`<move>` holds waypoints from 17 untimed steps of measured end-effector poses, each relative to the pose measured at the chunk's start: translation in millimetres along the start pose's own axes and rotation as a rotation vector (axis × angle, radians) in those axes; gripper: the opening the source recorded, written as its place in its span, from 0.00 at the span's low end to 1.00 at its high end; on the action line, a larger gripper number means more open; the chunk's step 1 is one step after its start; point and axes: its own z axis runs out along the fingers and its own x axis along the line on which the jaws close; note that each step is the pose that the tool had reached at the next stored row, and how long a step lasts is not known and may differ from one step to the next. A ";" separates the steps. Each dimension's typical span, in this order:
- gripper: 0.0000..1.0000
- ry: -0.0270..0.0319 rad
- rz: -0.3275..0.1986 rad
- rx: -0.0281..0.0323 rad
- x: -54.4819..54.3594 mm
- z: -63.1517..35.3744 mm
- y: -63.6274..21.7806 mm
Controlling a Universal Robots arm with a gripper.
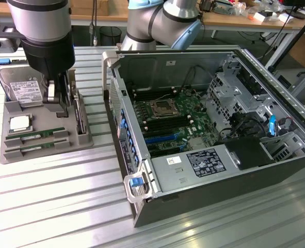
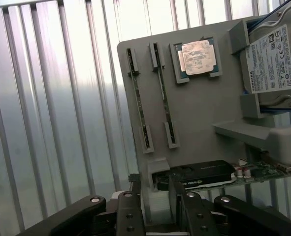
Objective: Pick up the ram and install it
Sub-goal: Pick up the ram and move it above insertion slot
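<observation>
You have a ribbed metal counter running across the whole exterior view. The open case takes up the centre and right of that view, with its motherboard exposed inside. The arm comes down from the upper left of the exterior view over a grey tray, which sits on the counter just beside the case, on the exterior view's left.

At the top of the tray lies a hard drive, label up; the wrist view shows it too. A black card stands on edge in the slot along the tray's right side, nearest the case.

Your pincer hangs low over the tray, just beside that card. In the wrist view the pincer is released, jaws spread, nothing gripped between them, with the card right beyond the fingertips.

The ram is in the tray's lower left part: two sticks side by side in their holders, apart from the pincer. The wrist view shows them parallel, ends seated in grey clips.

A CPU lies between the drive and the ram, its metal lid up.
</observation>
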 end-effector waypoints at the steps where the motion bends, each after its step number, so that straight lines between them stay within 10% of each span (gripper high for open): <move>1: 0.36 0.0000 0.000 0.0001 0.0 0.6 0.0; 17: 0.36 0.0000 -0.001 0.0000 0.4 15.4 0.0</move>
